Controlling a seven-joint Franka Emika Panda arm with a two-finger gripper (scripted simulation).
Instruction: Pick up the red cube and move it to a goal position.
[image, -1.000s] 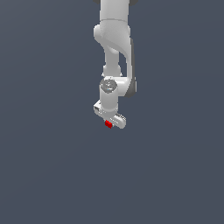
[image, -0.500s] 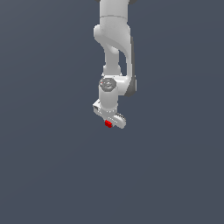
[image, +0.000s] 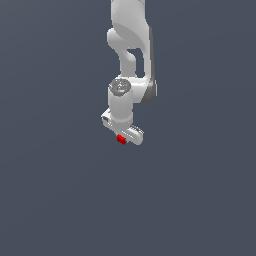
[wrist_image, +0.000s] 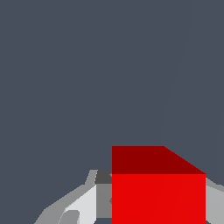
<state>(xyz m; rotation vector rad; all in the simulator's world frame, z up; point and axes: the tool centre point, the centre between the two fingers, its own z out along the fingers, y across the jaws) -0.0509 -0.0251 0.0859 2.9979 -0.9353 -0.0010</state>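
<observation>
Red cube (image: 120, 139) sits at the tip of the white gripper (image: 121, 138), small next to the gripper body. In the wrist view the red cube (wrist_image: 158, 192) fills the space between the fingers (wrist_image: 81, 205), bright front face, darker top face, a grey-white finger touching each side. Gripper is closed onto the cube, jaws only as wide as the cube itself. Cube looks square in the grip, not tilted.

Gripper points down, hanging from the wrist of the white arm (image: 131, 55). Arm comes in from the top edge of the exterior view, bends at a round grey-capped joint (image: 120, 86), then drops to the hand. Hand is angled, one end toward the exterior view's left, other end lower toward the exterior view's right.

Everything around is a flat dark grey-blue surface (image: 55, 190), no edges or markings. Cannot tell from either view whether the cube touches that surface or is off it; no shadow visible.
</observation>
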